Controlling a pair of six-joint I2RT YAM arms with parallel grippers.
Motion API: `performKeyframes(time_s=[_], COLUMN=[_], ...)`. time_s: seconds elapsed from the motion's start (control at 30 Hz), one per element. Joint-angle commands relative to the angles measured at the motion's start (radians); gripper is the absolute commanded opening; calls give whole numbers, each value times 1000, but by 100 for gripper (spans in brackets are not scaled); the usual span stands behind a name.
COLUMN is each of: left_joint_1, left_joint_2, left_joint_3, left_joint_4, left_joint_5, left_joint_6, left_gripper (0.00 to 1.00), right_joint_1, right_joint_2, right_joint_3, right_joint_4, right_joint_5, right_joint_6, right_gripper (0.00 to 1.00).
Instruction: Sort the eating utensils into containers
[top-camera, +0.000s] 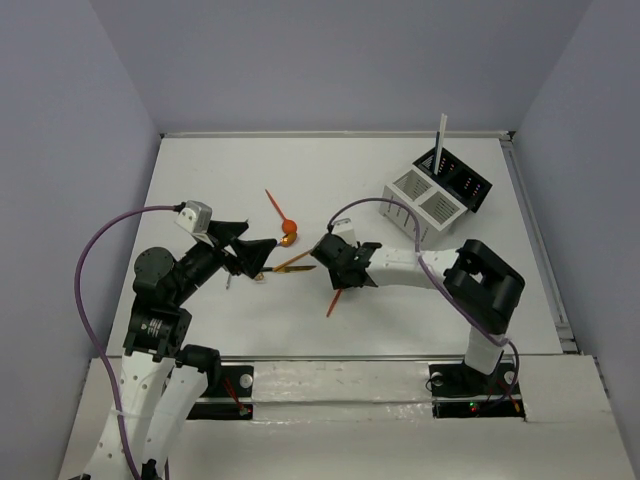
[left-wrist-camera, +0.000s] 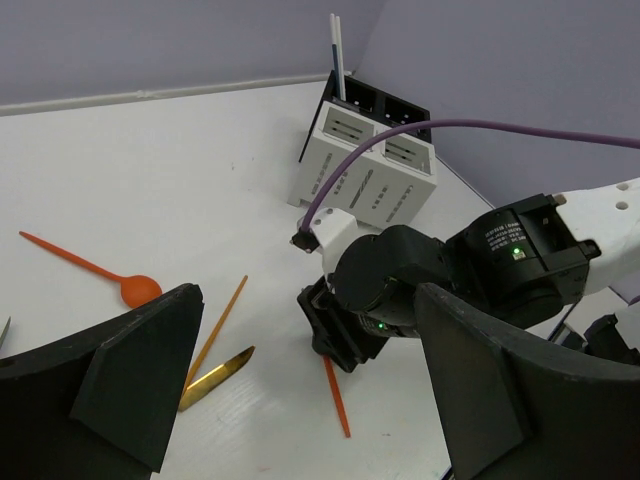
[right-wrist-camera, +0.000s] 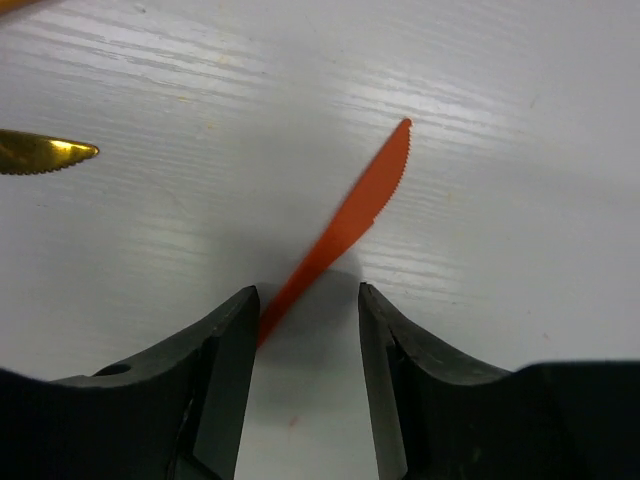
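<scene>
At mid-table: right gripper (right-wrist-camera: 308, 300), hanging low, jaws apart, clamped on nothing. Straddles the orange knife (right-wrist-camera: 350, 215), lying flat and diagonal on the table (top-camera: 200, 180). Handle end close against the inner face of one finger, with a visible gap to the other; serrated blade pointing out past the fingertips. From above, one end of the knife projecting from under the gripper toward the near edge, well short of it.

Just left of centre: left gripper (top-camera: 248, 248), jaws spread wide, holding nothing. Faces the right gripper across a short stretch of table.

In that stretch: gold knife (left-wrist-camera: 215, 372) and thin orange piece (left-wrist-camera: 222, 318), close together, converging toward the left gripper, clear of both sets of fingers.

Just beyond the grippers: orange spoon (top-camera: 280, 218), bowl toward the near side, handle angled to the far left, bowl right beside that of a gold spoon.

At the far right: white caddy (top-camera: 420, 200) joined to black box (top-camera: 458, 175), set at an angle, near the right and far edges but touching neither. White sticks (left-wrist-camera: 337, 50) upright in the black box.

Room for moving: broad bare surface from the spoon out to the left and far edges; a narrower band between the right forearm and the caddy; right elbow raised near the right edge.
</scene>
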Motion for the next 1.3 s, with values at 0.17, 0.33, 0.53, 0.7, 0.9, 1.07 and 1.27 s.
performKeyframes(time_s=[0.17, 0.33, 0.53, 0.7, 0.9, 1.07, 1.27], left_joint_1=[-3, -3, -3, -3, -3, -3, -3], left_joint_2=[-10, -10, -10, -10, -12, -10, -12], left_joint_3=[16, 18, 18, 16, 16, 14, 14], left_joint_4=[54, 54, 57, 59, 60, 63, 60], left_joint_5=[15, 15, 16, 19, 24, 27, 25], left_joint_6=[-6, -4, -6, -6, -7, -9, -9], left_gripper=[99, 99, 99, 99, 99, 99, 99], right_joint_1=[-6, -6, -6, -6, -6, -6, -6], right_joint_2=[-101, -106, -123, -215, -321, -296, -250], right_joint_3=[-77, -80, -79, -91, -211, -269, -278], right_joint_4=[-24, -35, -27, -16, 45, 94, 183], right_joint_5=[-53, -87, -82, -90, -204, -274, -315], right_joint_6=[-2, 16, -15, -9, 63, 102, 116], right_gripper=[39, 28, 42, 63, 62, 57, 71])
